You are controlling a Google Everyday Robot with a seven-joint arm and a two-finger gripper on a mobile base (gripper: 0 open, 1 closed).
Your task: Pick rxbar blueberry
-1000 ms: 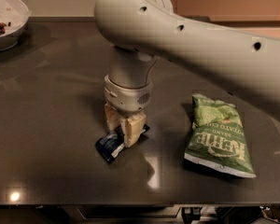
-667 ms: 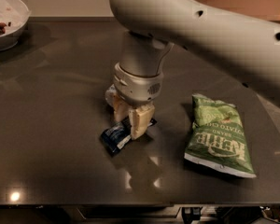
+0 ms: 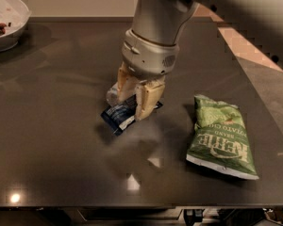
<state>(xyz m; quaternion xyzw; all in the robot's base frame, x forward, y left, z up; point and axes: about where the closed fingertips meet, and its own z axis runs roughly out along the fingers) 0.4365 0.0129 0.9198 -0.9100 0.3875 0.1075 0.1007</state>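
Your gripper (image 3: 130,108) is over mid-table (image 3: 61,149), fingers (image 3: 146,100) pinched narrow on the bar (image 3: 116,118). Bar sits tilted btwn them, blue end poking out lower left. Chip bag (image 3: 221,135) lies well apart to the right; bowl (image 3: 4,25) at far-left corner.

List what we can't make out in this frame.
Camera view:
- Blue snack bar: the middle is covered by the gripper, which is closed on it over the centre of the table. The label text is too small to read.
- Bowl, top left: cut off by the left edge. Its contents are too small to identify.
- Arm: the upper part is cut off by the top edge.
- Below the table's front edge: too dark to make out.
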